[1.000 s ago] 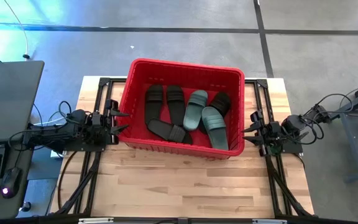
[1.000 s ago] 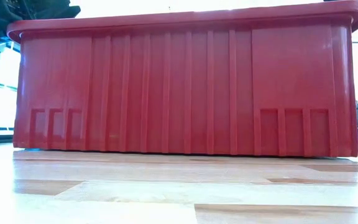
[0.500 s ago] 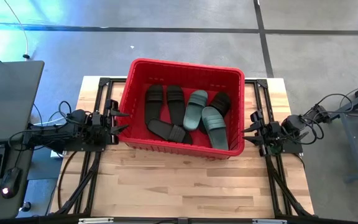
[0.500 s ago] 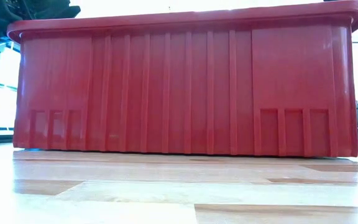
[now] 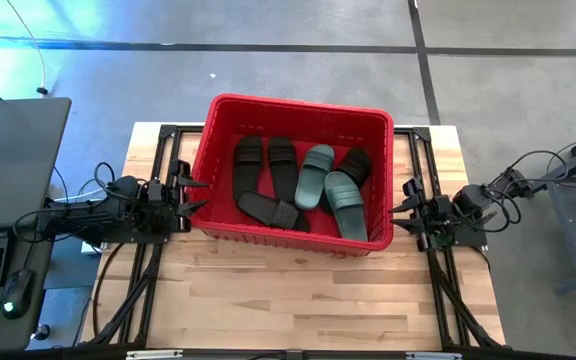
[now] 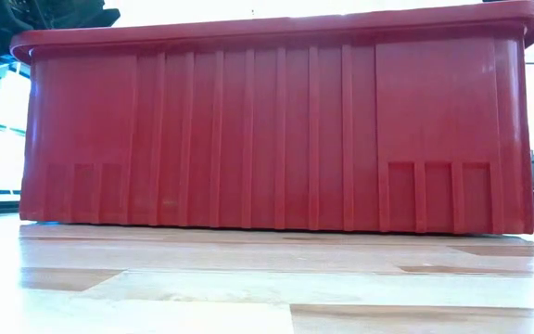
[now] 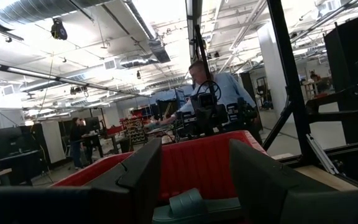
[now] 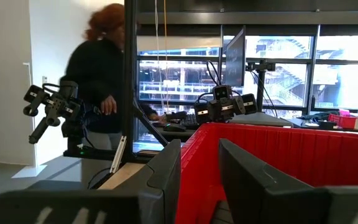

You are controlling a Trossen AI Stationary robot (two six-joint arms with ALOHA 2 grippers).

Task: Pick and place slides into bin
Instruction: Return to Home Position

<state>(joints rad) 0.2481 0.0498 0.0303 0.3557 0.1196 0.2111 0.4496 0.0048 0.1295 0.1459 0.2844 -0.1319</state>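
From above, the large rectangular bright red plastic bin point(image 5: 293, 100) stands on the pale wooden surface point(image 5: 298, 290), toward its far edge. On the bin's floor lie four flat black slides point(image 5: 247, 165) and two teal-green slides point(image 5: 315, 175), some overlapping. The left end effector point(image 5: 196, 194) sits just outside the bin's left wall and the right end effector point(image 5: 403, 213) just outside its right wall. Both point at the bin, fingers apart and holding nothing.

In the level view, the bin point(image 6: 276, 130) shows a ribbed red wall that fills most of the picture.

The left wrist view shows that arm's dark fingers point(image 7: 142, 180) well apart, framing the bin's red interior and one teal-green slide. A person point(image 7: 213, 87) stands in the room behind.

The right wrist view shows its fingers point(image 8: 166, 171) parted by a narrower gap with nothing between them. The bin's red rim lies beyond, and a person in a dark top point(image 8: 98, 74) is farther off.
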